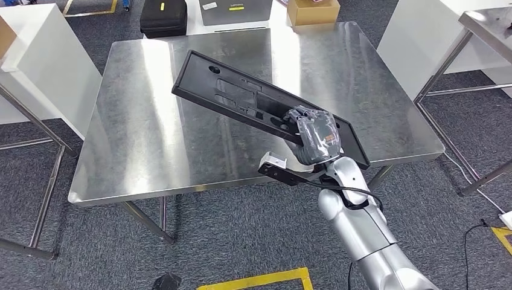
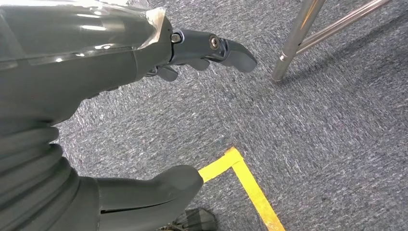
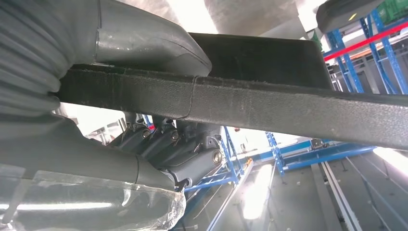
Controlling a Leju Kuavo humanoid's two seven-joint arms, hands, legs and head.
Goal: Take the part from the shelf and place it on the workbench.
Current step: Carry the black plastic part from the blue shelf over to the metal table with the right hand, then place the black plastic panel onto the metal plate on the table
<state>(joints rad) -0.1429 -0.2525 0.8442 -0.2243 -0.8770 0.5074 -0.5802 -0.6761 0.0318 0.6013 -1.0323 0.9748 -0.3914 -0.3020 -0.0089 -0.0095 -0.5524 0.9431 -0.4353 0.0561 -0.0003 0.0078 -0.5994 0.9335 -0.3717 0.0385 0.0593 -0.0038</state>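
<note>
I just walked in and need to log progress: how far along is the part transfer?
Done: the black part is off the shelf, gripped at its near end by the right hand. In hand: it hangs tilted over the steel workbench; whether its far end touches is unclear. Left: set it flat and release. The left hand hangs empty over the carpet.

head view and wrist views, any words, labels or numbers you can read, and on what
None can be read.
Yellow label on the black case: too small to read.
Yellow and white labels on the grey box: blurred.
Black part in the right hand: no text visible.
</note>
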